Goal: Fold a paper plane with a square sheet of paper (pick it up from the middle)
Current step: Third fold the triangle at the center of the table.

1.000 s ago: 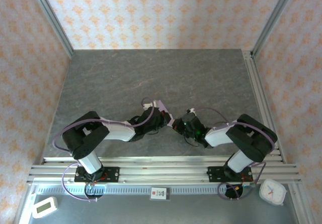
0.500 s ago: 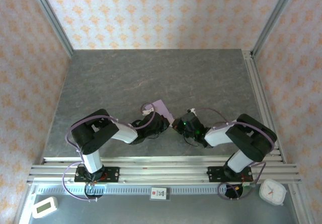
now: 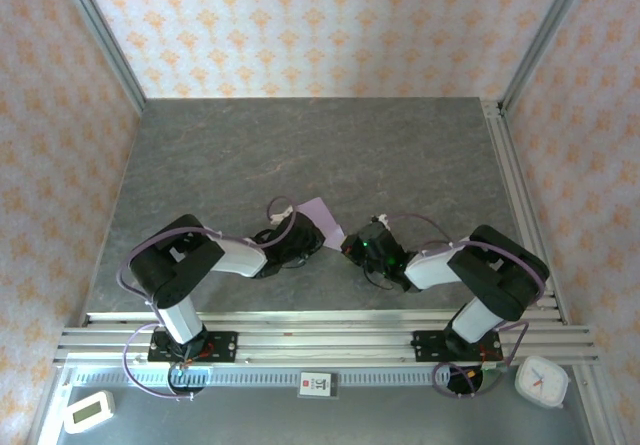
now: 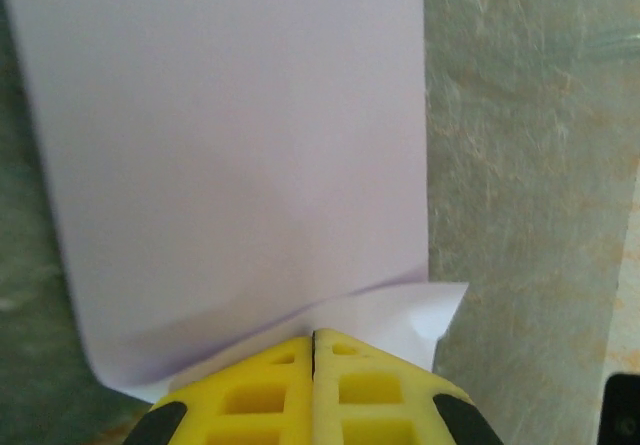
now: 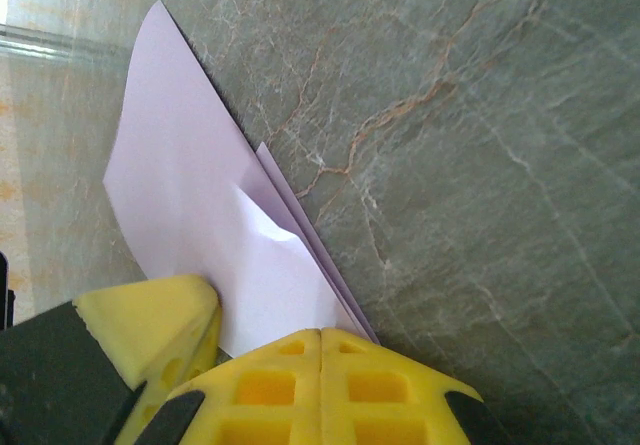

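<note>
The square sheet of paper point(image 3: 316, 212) lies folded on the grey table between the two arms, pale lilac with a white flap turned up at its near corner point(image 4: 400, 315). My left gripper point(image 3: 308, 230) is shut, and its yellow tips point(image 4: 314, 336) touch the paper's creased near edge. My right gripper point(image 3: 351, 246) is also shut, its tips point(image 5: 320, 333) resting at the paper's lower edge point(image 5: 190, 195) where two layers overlap. In the right wrist view a yellow finger of the left gripper point(image 5: 160, 315) sits just left of them. I cannot tell whether paper sits between either pair of jaws.
Grey stone-patterned tabletop point(image 3: 320, 150) stretches behind the paper. Aluminium rails point(image 3: 320, 333) run along the near edge, with a white clock point(image 3: 541, 380), a small white device point(image 3: 88, 411) and a label card point(image 3: 315, 383) below them. Patterned walls and frame posts enclose three sides.
My left gripper has drawn back to the left along the paper, uncovering more of the lilac sheet. The right gripper has stayed put.
</note>
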Robot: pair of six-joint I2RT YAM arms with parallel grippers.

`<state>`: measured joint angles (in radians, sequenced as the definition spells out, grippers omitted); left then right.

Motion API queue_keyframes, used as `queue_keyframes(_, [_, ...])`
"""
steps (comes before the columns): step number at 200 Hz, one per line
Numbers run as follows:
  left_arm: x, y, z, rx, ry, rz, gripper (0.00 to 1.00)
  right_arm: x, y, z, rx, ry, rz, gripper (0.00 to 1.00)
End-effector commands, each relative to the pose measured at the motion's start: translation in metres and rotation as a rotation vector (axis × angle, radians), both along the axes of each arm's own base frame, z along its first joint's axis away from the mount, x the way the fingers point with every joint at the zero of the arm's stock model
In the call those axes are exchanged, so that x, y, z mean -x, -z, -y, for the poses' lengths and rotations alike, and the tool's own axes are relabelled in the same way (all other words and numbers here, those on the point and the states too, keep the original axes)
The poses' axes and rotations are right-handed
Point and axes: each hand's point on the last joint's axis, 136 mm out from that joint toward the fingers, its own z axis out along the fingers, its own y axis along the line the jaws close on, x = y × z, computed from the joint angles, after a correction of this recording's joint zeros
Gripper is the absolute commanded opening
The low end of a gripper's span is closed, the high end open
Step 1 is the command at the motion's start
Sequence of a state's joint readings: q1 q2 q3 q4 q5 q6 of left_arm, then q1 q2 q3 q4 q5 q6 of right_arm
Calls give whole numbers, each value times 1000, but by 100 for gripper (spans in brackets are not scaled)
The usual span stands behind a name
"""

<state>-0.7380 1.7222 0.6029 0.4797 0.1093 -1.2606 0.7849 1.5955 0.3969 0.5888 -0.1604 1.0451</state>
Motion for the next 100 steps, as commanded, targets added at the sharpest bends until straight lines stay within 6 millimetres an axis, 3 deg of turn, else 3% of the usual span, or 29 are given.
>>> queue_keyframes(1, [9,38,-65,-232,-90,-91,0,35,67,52,256,49,-194,0])
queue_keyframes(36, [15,45,-103,-290,-146,-105,0,37,70,54,258,52,-200,0])
queue_keyframes(67, [26,55,-148,-344,-211,-127,0,37,70,53,250,51,-197,0])
queue_keyframes(82, [18,36,-152,-345,-194,-51,0,37,69,51,244,38,-191,0])
queue_keyframes(100, [-3,-11,-127,-323,-105,99,0,35,67,46,241,15,-181,0])
